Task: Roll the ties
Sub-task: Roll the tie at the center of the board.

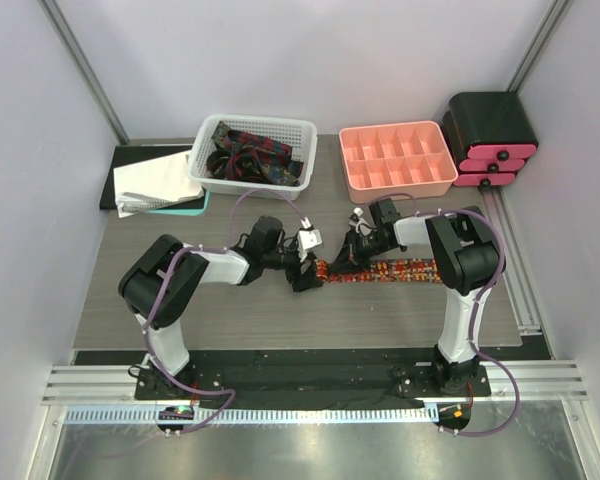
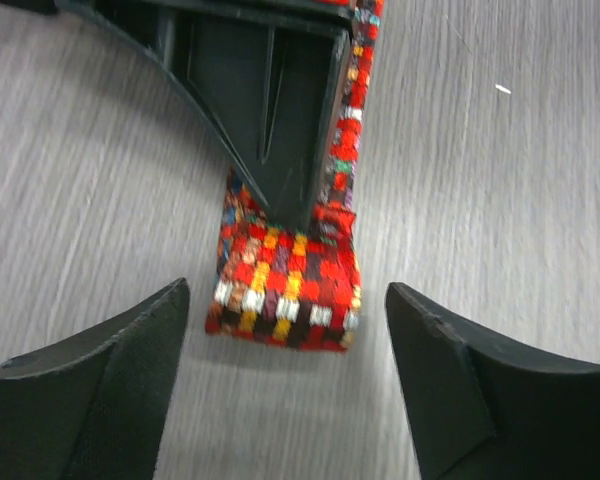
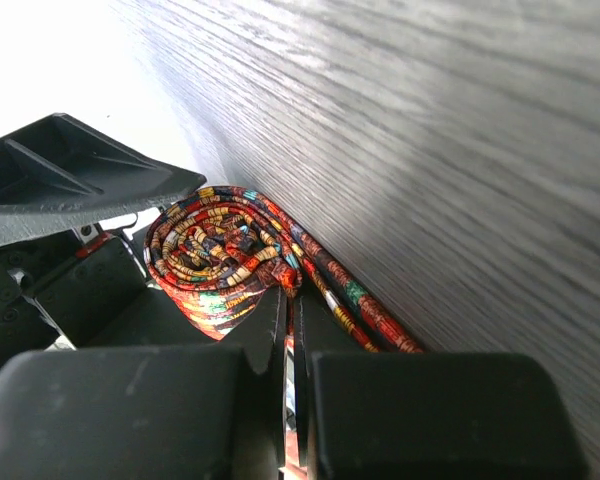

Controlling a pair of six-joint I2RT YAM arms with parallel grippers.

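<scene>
A red tie (image 1: 400,268) with small yellow-orange print lies stretched across the table. Its left end is wound into a small roll (image 3: 220,262), which looks like a flat red block (image 2: 285,285) in the left wrist view. My right gripper (image 3: 292,300) is shut on the tie right at the roll, with a thin layer of fabric between its fingers. It sits at the roll (image 1: 345,258) in the top view. My left gripper (image 2: 288,295) stands open, its fingers (image 2: 100,390) either side of the roll and apart from it. More ties (image 1: 248,152) lie bundled in the basket.
A white basket (image 1: 302,150) stands at the back left, with a pink compartment tray (image 1: 395,158) to its right. A black and pink drawer box (image 1: 492,135) is at the back right. Papers on a dark pad (image 1: 155,182) lie at the far left.
</scene>
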